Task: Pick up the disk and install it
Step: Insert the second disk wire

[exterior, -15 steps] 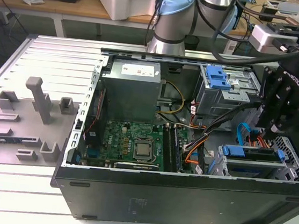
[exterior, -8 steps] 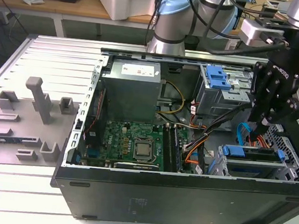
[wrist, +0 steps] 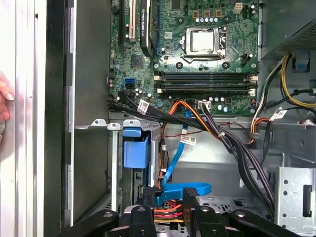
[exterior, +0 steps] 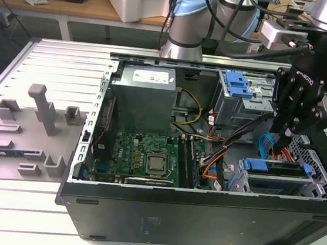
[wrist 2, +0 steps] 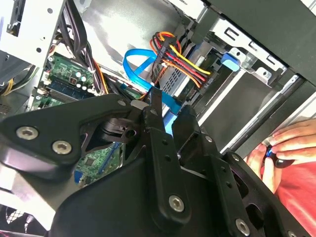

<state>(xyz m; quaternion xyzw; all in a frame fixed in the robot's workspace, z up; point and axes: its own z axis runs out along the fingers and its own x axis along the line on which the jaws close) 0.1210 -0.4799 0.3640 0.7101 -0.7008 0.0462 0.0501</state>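
Note:
The disk [exterior: 276, 167] stands on its edge in the drive bay at the case's front corner, on the exterior view's right, with its blue carrier rail facing up. The carrier's blue end [wrist: 136, 148] shows inside the silver cage in the first wrist view. My gripper [exterior: 285, 136] hangs just above the disk, pointing down. Its jaws stand open by a narrow gap and hold nothing. A blue flat data cable [wrist: 190, 189] loops behind and between the fingertips [wrist 2: 155, 101]. A bundle of red, yellow and black power wires [wrist 2: 180, 59] runs to the bay.
The open computer case [exterior: 200, 212] holds a grey power supply [exterior: 141, 99], a green motherboard [exterior: 142, 155] and an upper drive cage with a blue latch [exterior: 238, 85]. Grey fixtures [exterior: 33, 125] stand on the table at the exterior view's left. A person's hand [wrist 2: 286, 143] rests beside the case.

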